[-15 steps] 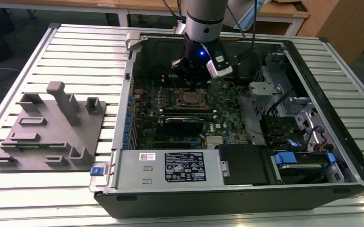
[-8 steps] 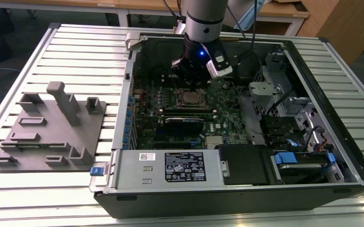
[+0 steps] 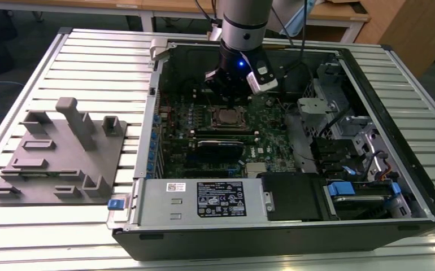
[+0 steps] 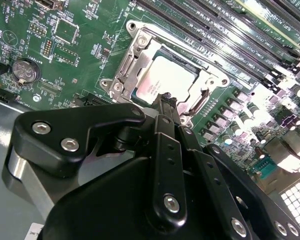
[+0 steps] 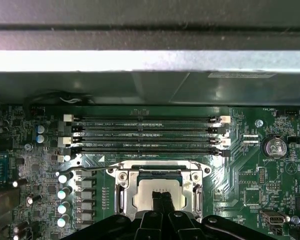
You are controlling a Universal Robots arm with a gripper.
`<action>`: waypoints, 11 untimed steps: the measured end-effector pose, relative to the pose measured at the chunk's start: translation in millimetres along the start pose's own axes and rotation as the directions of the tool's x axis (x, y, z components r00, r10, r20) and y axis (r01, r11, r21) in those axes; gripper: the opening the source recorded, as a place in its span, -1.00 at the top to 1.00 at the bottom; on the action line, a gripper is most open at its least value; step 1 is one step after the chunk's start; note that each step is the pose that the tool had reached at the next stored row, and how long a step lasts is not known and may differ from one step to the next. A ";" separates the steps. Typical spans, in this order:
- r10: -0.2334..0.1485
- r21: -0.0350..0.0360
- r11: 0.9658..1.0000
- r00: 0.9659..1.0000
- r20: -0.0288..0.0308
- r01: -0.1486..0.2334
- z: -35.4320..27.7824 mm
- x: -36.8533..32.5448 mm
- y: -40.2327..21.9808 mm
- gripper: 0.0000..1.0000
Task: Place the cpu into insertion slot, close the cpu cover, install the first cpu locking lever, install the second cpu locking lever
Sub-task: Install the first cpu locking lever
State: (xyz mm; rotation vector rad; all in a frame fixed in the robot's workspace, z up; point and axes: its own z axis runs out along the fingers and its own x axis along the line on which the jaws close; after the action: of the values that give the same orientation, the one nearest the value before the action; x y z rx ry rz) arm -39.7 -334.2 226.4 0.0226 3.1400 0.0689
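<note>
At 9 o'clock on the bench [image 3: 89, 51] lies a grey tray [image 3: 52, 169], beside the open computer [image 3: 278, 237]. In its middle the small, square, silvery cpu [image 4: 160, 80] lies flat in the insertion slot [image 4: 182, 59], the cpu cover [image 4: 132, 55] down around it. Both wrist views show the claw [image 5: 160, 196] clenched, empty, just above it.

Silvery, perhaps bronze-tinged cpu [image 4: 165, 80] — green circuit board [image 4: 90, 30], black gripper [image 4: 166, 98].

Slatted table [image 3: 89, 51] with computer case [image 3: 278, 234], possibly plastic fixture [image 3: 59, 166].
</note>
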 end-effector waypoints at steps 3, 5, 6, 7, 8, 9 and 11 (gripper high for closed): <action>-0.001 -0.002 1.000 1.000 0.000 0.001 0.0 0.0 0.0 0.80; -0.001 -0.004 1.000 1.000 0.000 0.001 0.0 0.0 0.0 0.80; -0.001 -0.004 1.000 1.000 0.000 0.001 0.0 0.0 0.0 0.80; -0.001 -0.005 1.000 1.000 0.000 0.001 0.0 0.0 0.0 0.80; -0.002 -0.006 1.000 1.000 0.000 0.002 0.0 0.0 0.0 0.80; -0.002 -0.006 1.000 1.000 0.000 0.002 0.0 0.0 0.0 0.80; -0.002 -0.007 1.000 1.000 0.000 0.002 0.0 0.0 0.0 0.80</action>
State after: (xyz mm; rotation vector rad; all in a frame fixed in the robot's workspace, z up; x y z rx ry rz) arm -39.7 -334.2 226.4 0.0192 3.1398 0.0803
